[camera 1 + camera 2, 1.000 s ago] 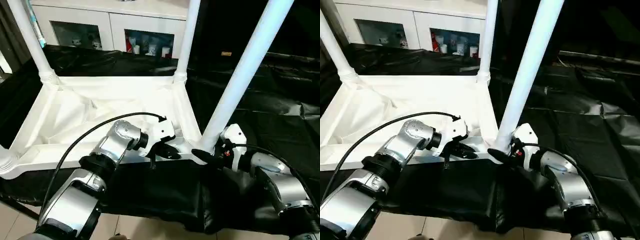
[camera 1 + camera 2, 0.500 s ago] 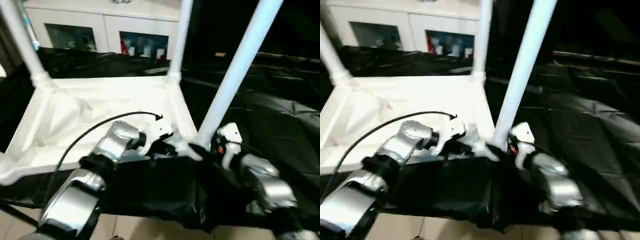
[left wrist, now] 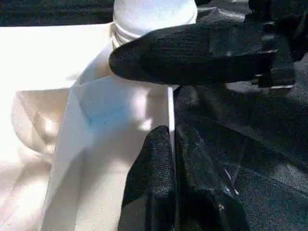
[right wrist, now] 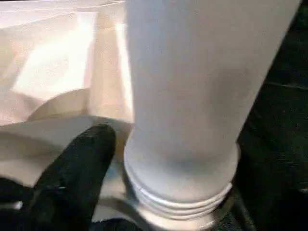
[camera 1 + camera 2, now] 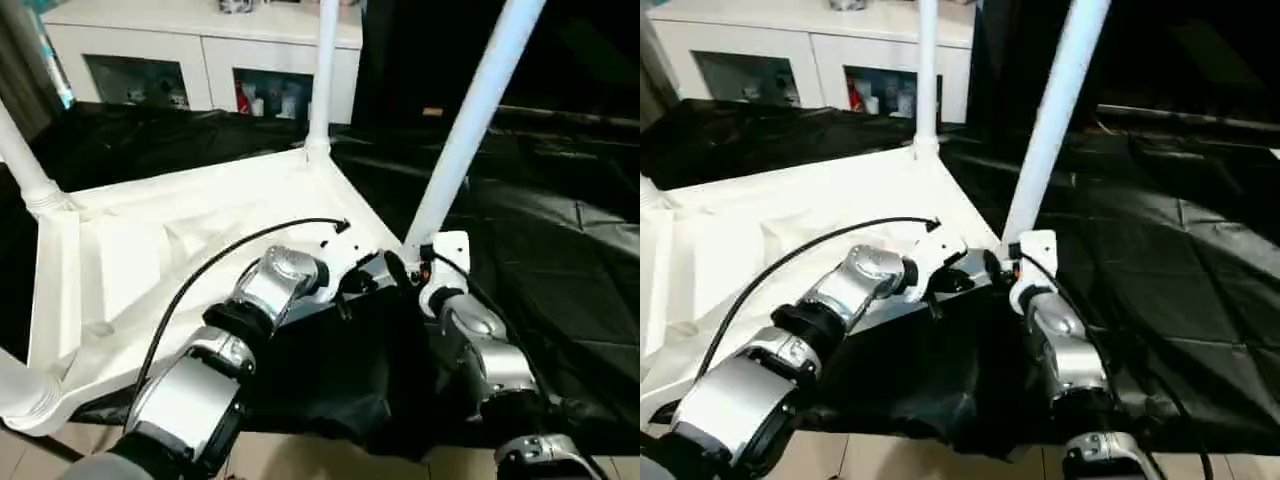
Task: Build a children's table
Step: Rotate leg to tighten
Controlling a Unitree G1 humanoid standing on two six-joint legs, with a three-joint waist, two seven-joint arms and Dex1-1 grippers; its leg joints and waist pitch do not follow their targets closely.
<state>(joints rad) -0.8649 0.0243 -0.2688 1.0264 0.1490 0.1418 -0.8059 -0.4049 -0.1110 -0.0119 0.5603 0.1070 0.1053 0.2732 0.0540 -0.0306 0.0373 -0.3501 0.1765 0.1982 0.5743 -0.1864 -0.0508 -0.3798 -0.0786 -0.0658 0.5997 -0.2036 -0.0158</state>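
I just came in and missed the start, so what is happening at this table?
A humanoid robot is putting together a children's table. The white tabletop lies upside down on black sheeting, with legs standing up from its corners. Both grippers work at the near corner: the left gripper pinches the tabletop's rim, and the right gripper is at the base of the near leg, where the leg's ringed end meets the corner socket.
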